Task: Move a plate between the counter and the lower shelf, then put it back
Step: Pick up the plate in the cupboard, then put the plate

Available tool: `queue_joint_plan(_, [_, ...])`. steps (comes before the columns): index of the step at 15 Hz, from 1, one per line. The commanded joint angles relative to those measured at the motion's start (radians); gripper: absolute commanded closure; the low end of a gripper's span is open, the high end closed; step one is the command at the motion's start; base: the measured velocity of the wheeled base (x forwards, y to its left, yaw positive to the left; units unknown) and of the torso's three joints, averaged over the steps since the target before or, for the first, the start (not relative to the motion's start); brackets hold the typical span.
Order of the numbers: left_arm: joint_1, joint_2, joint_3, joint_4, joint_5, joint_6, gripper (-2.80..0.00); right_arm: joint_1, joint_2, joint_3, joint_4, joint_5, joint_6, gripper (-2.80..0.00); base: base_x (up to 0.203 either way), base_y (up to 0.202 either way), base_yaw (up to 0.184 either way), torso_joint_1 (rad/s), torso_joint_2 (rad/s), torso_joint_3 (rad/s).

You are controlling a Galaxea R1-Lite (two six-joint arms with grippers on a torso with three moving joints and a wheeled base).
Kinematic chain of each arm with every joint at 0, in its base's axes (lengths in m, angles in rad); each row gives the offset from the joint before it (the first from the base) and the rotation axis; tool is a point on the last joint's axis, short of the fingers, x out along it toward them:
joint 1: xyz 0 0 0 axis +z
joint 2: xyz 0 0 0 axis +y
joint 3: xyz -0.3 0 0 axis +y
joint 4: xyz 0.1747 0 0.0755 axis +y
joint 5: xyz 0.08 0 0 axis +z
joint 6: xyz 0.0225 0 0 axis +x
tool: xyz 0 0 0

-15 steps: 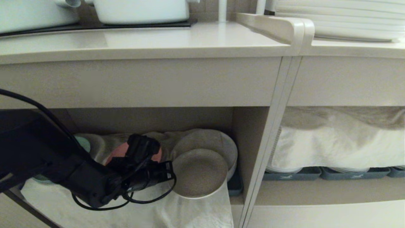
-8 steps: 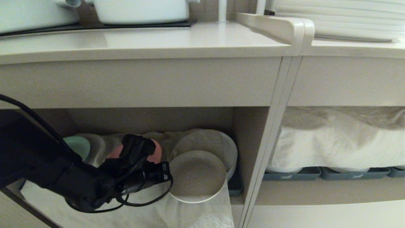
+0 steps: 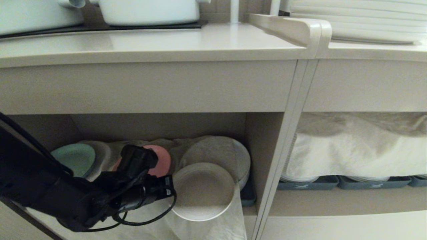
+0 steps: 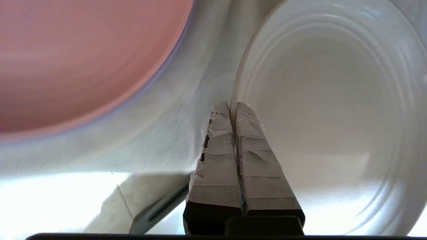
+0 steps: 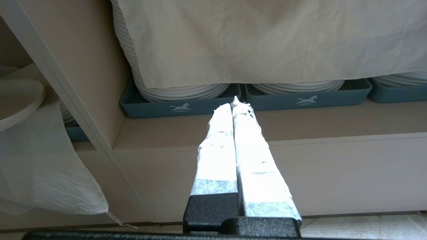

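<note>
My left gripper (image 3: pixel 172 192) is shut on the left rim of the small cream plate (image 3: pixel 202 191), holding it at the front opening of the lower shelf (image 3: pixel 160 126) above the hanging whitish cloth (image 3: pixel 217 228). In the left wrist view the taped fingers (image 4: pixel 247 140) pinch the rim of the plate (image 4: pixel 333 116) between them, with the gripper (image 4: pixel 232 106) tips right at the edge. The counter (image 3: pixel 166 43) runs above the shelf. My right gripper (image 5: pixel 236 101) is shut and empty, parked low in front of the right-hand shelf, outside the head view.
Inside the recess are a pink plate (image 3: pixel 160 160), a green plate (image 3: pixel 75 157) and a larger grey-white plate stack (image 3: pixel 230 150). A slanted divider post (image 3: pixel 287 143) bounds the recess on the right. Beyond it are cloth-covered plates in blue trays (image 3: pixel 310 183). Pots (image 3: pixel 150 11) stand on the counter.
My left arm has drawn back to the left and downward, carrying the plate outward from the shelf. The pink and green plates behind it show more. The right arm has not moved.
</note>
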Motion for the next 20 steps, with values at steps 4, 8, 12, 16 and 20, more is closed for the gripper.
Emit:
queue_joint_plan(4, [0.001, -0.076, 0.073, -0.004, 0.000, -0.005, 0.00, 0.000, 0.001, 0.000, 0.000, 0.000, 0.001, 0.00, 0.000, 0.000, 0.000, 0.000, 0.00, 0.000])
queue_joint_plan(8, [0.017, -0.121, 0.114, -0.002, 0.000, -0.003, 0.00, 0.000, 0.001, 0.000, 0.000, 0.000, 0.001, 0.00, 0.000, 0.000, 0.000, 0.000, 0.00, 0.000])
queue_joint_plan(12, [0.062, -0.167, 0.156, 0.003, -0.003, -0.003, 0.00, 0.000, 0.001, 0.000, 0.000, 0.000, 0.001, 0.00, 0.000, 0.000, 0.000, 0.000, 0.00, 0.000])
queue_joint_plan(16, [0.103, -0.214, 0.183, 0.005, -0.005, 0.001, 0.00, 0.000, 0.001, 0.000, 0.000, 0.000, 0.001, 0.00, 0.000, 0.000, 0.000, 0.000, 0.00, 0.000])
queue_joint_plan(20, [0.104, -0.257, 0.235, 0.003, -0.005, 0.009, 0.00, 0.000, 0.001, 0.000, 0.000, 0.000, 0.001, 0.00, 0.000, 0.000, 0.000, 0.000, 0.00, 0.000])
